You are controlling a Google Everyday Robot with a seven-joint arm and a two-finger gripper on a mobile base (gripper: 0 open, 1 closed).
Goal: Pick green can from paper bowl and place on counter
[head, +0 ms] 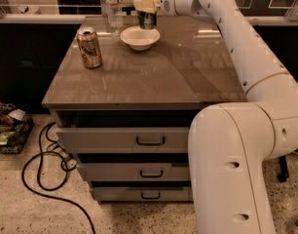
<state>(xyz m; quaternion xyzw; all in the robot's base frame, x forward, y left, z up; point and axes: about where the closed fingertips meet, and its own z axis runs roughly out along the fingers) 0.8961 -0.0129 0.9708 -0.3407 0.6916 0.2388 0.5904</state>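
Pale end effector (145, 6) gripping the green-and-white aluminium can (149, 21), held just above the shallow off-white paper bowl (139, 38) on the grey-brown worktop (154, 74); label unreadable.

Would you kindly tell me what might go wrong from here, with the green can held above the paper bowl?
The gripper grips the green can only just above the paper bowl, so a low sideways move might clip the rim and drag the bowl. The clear bottle stands close beside the can; a swing that way could topple it. The grip sits on the can's upper half, so it might tilt when set on the counter.
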